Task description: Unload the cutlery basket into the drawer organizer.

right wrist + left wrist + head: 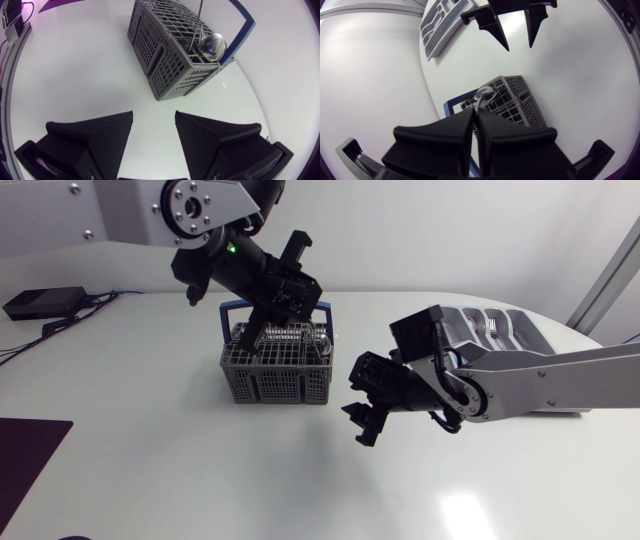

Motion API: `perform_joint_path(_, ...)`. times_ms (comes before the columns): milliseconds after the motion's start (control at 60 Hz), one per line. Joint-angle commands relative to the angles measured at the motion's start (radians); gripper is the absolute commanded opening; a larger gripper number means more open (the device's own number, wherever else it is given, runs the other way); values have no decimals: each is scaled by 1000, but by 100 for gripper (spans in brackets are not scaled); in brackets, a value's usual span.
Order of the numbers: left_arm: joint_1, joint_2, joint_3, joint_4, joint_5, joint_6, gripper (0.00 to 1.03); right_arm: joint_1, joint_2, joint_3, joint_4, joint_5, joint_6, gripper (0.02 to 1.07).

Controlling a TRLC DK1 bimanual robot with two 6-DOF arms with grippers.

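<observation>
Left wrist view shows the left gripper (476, 114) pinched almost closed on a slim metal handle (479, 103) standing in the cutlery basket (517, 97). It probably belongs to the spoon bowl (484, 92) at the rim, though the overlap makes that uncertain. The step in hand looks like extraction. The right gripper (153, 115) hangs spread and empty near the basket (perhaps for a handover). The next move calls for a straight lift clear of the grid, then a carry to the drawer organizer (505, 330) behind the right arm.

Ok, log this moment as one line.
left end effector: shut on spoon, above basket | right end effector: open, beside basket | organizer: at right, apart from basket
</observation>
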Motion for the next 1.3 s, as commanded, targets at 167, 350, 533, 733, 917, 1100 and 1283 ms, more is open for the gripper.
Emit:
perform_joint_path(167, -22, -41, 63, -58, -52, -107, 4, 5, -54, -33, -8, 4, 2, 65)
perform_joint_path(350, -24, -49, 84, -74, -73, -194, 4, 5, -115, -50, -35, 5, 4, 65)
perform_joint_path(533, -42, -54, 107, -99, -73, -320, 4, 0, -177, -75, -50, 5, 11, 65)
perform_joint_path(733, -95, -40, 113, -113, -73, -510, 4, -17, -244, -105, -51, 5, 27, 65)
perform_joint_path(917, -110, 17, 164, -119, -72, -691, 4, -33, -298, -125, -58, 2, 50, 65)
perform_joint_path(1100, -127, 89, 208, -160, -68, -845, 4, -56, -347, -144, -53, 2, 74, 65)
perform_joint_path(1283, -127, 140, 268, -202, -25, -991, 4, -76, -376, -156, -47, 1, 93, 65)
